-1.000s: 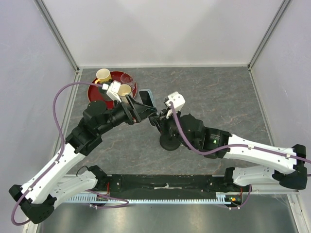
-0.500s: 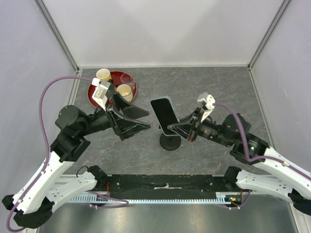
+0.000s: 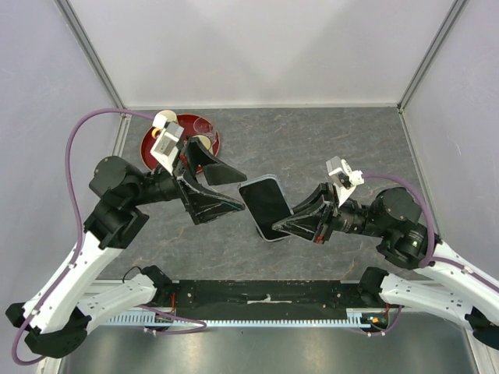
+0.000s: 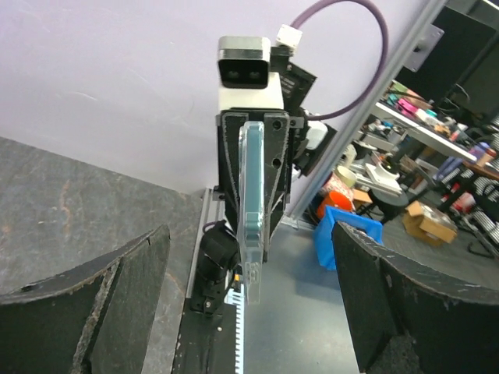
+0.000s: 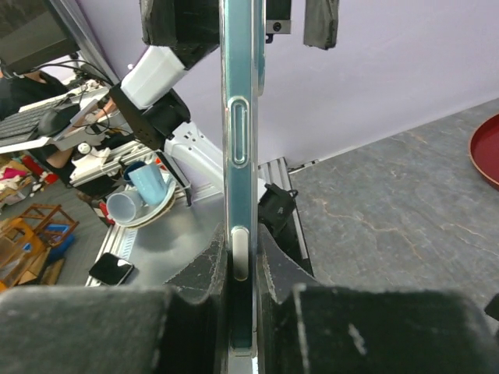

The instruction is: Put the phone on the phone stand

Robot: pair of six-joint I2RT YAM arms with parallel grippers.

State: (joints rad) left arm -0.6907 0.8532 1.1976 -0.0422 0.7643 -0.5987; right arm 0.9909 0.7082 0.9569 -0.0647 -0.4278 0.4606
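Right wrist view gives me the phone (image 5: 238,148) edge-on, standing straight up out of my right pincer. Its fingers (image 5: 187,319) are clamped on the two flat faces near the end closest to the wrist, and one side button sits right at the pinch.

In the top external view the right pincer (image 3: 290,224) carries the phone tilted, screen up, reaching out beyond its fingertips. The left pincer (image 3: 238,191) faces it, spread wide and holding nothing. The left wrist view shows the phone's thin edge out ahead, between those open fingers.

I can just make out the phone stand; it is mostly hidden beneath the phone.

My read is that the phone is rigid, fairly light and slick, with a glass face I would not knock. Held near one end, it could pivot. I would keep to the flat faces, clear of the buttons, and squeeze moderately.
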